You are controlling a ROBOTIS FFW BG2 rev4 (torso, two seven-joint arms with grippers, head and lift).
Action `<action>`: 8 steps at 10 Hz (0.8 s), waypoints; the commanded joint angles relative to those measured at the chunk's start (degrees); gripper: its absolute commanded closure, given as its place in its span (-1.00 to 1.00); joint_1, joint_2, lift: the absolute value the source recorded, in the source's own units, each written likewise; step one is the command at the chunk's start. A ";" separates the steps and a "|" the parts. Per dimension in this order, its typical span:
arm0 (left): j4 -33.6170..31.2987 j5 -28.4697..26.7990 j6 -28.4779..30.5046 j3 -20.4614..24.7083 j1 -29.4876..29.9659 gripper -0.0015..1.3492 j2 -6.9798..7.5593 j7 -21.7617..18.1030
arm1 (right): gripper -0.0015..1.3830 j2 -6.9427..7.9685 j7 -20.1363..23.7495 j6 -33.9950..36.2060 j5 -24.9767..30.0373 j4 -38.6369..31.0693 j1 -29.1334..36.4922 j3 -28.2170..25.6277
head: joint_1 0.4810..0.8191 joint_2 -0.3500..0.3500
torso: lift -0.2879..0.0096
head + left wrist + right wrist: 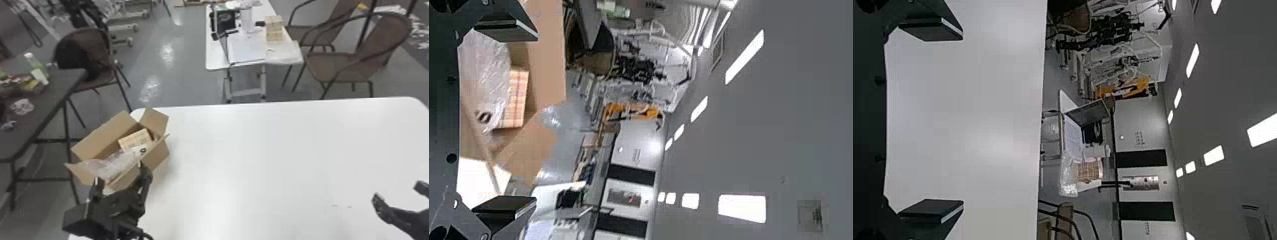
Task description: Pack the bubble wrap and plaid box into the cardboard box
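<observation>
With twelve straight ahead of the robot, the left claw (119,175) hangs at the box's near side, fingers spread, clenching nothing. The right claw (398,191), at its three o'clock and well apart, is moving over the white table (271,153), also spread and empty.

At the left claw's twelve, the open cardboard box (102,137) sits on the table's far left corner. Inside, the bubble wrap (111,164) is towards eleven and the plaid box (134,139) at one, partly tucked behind the wrap. Raised, splayed flaps stand in the way; the near one (123,178) rises beside the claw.

Farther out, a dark table (60,92) with clutter and a green bottle (36,68) is at ten; a chair (105,75) is towards twelve. Between one and two, a second table (217,59) bears a plaid stack (274,28) and clear wrap (284,54). Brown chairs (338,68) stand between eleven and twelve from the right claw.
</observation>
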 commanded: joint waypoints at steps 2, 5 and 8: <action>-0.86 -2.47 3.34 -1.98 5.60 -0.79 1.61 -7.82 | -0.83 0.05 -3.86 -6.91 1.87 -1.18 6.64 0.00 | 0.27 0.22 | 0.64; -0.86 -5.63 7.91 0.30 9.91 -0.79 0.21 -16.26 | -0.83 0.05 -6.06 -7.97 3.37 -2.67 12.17 0.27 | 0.27 0.05 | 0.64; -0.77 -6.07 10.02 2.50 11.67 -0.79 -2.34 -21.10 | -0.83 0.05 -7.47 -7.97 3.37 -2.23 13.49 2.55 | 0.27 0.04 | 0.64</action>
